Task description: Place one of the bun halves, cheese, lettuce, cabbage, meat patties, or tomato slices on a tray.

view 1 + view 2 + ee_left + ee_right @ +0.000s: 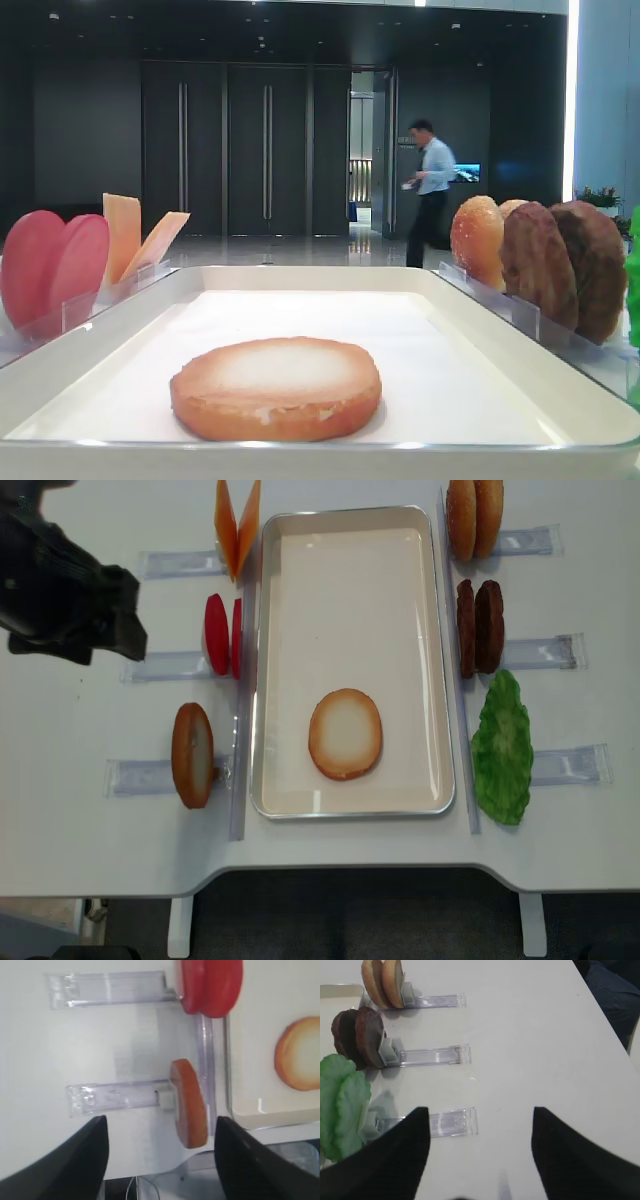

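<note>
A: Where is the bun half [345,734]?

B: Flat on the tray [350,608], pale cut face up, toward the 6 o'clock end in the overhead view and apart from the rim.

A: And the other food?

B: Off the tray. At 9 o'clock, in clear racks [170,665] on the counter [90,860], stand the cheese [237,525], the tomato slices [222,635] and another bun half [192,755]. At 3 o'clock stand two buns [474,518], the meat patties [480,626] and the lettuce [502,748].

A: The arms?

B: The left gripper [160,1157] has its jaws wide apart and holds nothing; it hangs over the counter beside the standing bun's rack. The right gripper [480,1152] also has its jaws apart and empty, over bare counter near the lettuce rack.
</note>
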